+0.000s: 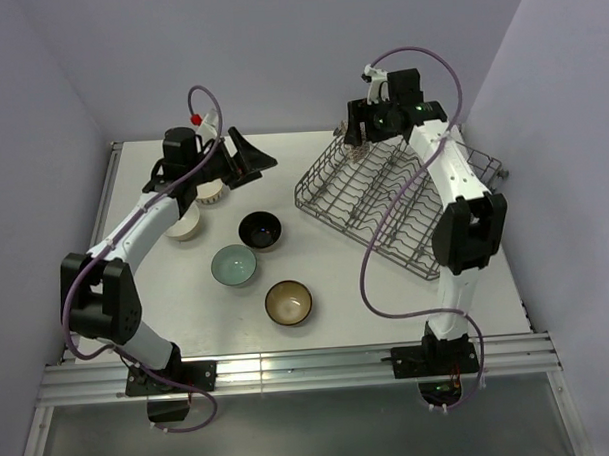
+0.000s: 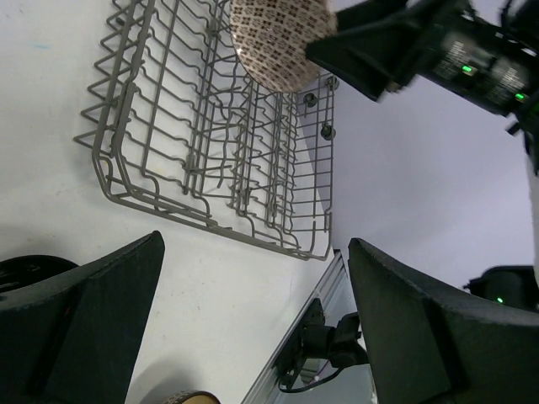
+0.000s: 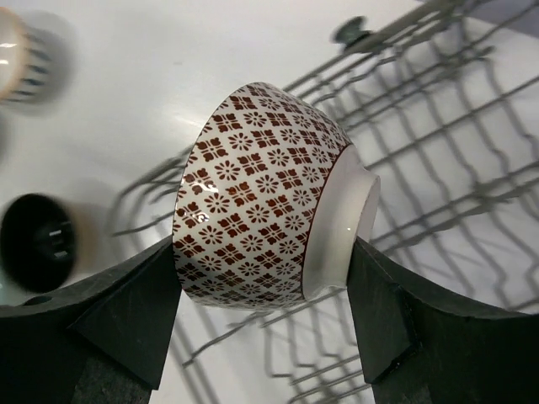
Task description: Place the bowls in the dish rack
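White surface | I see my right claw clamped on the red-white lattice bowl, tipped sideways in its grip, over the dish rack | left claw spread apart, empty.

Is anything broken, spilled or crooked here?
Nothing looks broken or spilled. The dish rack sits crooked, turned at an angle to the table edges. The red-and-white lattice bowl is on its side, but only because the right hand grips it over the rack.
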